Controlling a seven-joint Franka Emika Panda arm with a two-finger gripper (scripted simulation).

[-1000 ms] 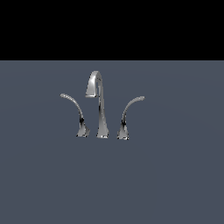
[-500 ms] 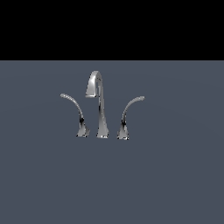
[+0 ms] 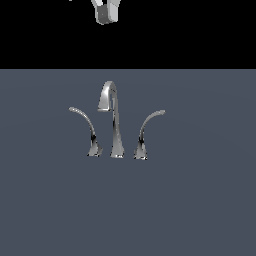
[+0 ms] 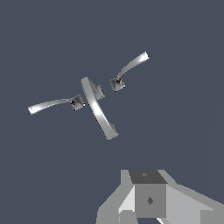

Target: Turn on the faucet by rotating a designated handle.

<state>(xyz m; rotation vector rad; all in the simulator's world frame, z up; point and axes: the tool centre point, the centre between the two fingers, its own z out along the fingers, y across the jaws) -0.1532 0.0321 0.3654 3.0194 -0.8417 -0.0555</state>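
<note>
Hand high above the faucet, well clear, for a view before descending; finger spread impossible to tell. Target handle on the table, at the exterior view's right of the spout, untouched.

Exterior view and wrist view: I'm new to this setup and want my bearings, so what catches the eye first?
First, the chrome faucet standing alone mid-floor: a tall hooked spout between two curved levers. The handle whose tip sweeps toward the exterior view's right sits apart from the spout, untouched. The robot's hand hangs high above at the top edge, touching nothing; too little shows to tell whether it is open.
</note>
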